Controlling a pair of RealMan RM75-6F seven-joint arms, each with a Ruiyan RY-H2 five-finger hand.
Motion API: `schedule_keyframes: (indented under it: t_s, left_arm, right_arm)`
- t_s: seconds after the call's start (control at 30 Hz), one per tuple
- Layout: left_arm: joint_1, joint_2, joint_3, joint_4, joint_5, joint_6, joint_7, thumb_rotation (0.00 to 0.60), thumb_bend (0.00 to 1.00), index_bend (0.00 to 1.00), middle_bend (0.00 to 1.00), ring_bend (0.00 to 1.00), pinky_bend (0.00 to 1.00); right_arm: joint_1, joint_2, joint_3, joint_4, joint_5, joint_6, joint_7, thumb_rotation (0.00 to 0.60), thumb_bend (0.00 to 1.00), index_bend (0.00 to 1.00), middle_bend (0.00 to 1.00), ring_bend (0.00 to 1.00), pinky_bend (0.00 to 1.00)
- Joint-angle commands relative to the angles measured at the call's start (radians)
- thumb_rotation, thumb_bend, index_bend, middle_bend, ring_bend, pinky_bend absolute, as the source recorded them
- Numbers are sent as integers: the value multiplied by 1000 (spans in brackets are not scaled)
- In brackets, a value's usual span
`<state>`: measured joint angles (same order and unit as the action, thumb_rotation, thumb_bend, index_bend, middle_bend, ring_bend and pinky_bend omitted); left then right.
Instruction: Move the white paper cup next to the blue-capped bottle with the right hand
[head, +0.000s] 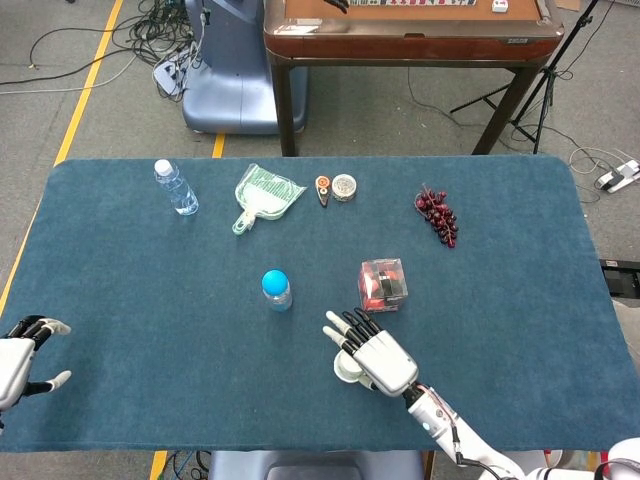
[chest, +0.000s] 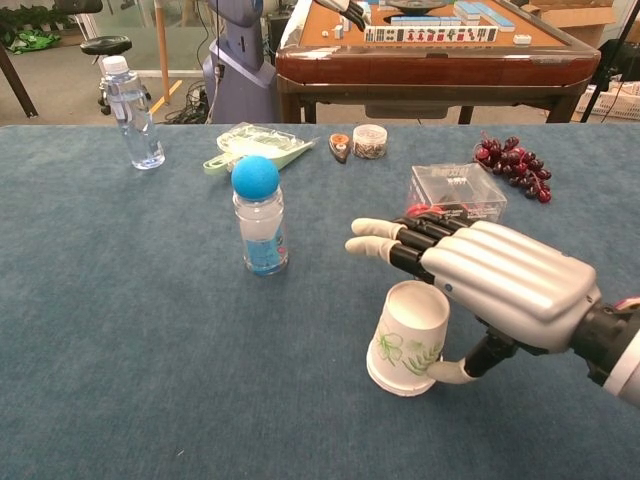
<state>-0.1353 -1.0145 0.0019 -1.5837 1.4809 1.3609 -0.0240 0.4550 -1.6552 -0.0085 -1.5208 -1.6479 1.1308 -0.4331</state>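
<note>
Nearest, on the blue cloth-covered table (chest: 120, 380): white paper cup with a green leaf print (chest: 408, 338), upside down, right robot hand (chest: 490, 280) arched over it, fingers straight and spread, thumb against the cup's lower side. Not yet clamped; a grasp in the making, by the look of it. Left robot hand (head: 18, 352) idle at the near left edge, fingers apart, empty. Next: closing fingers round the cup, then carrying it left and slightly further off. Beyond, well apart: small clear blue-capped bottle (chest: 259, 214), label unreadable. Farther right, a clear plastic box (chest: 456, 190), no lettering legible.
</note>
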Motion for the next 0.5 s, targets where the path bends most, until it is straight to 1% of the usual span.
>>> schedule_keyframes:
  t_s: [0.03, 0.5]
  left_arm:
    - [1, 1, 0, 0, 0, 1, -1, 600, 62, 347, 310, 198, 430]
    - [3, 7, -2, -2, 0, 5, -10, 600, 62, 347, 310, 199, 431]
  right_arm:
    - [4, -14, 7, 17, 6, 3, 4, 600, 0, 61, 0, 0, 72]
    - [25, -74, 43, 96, 55, -7, 9, 600, 0, 61, 0, 0, 73]
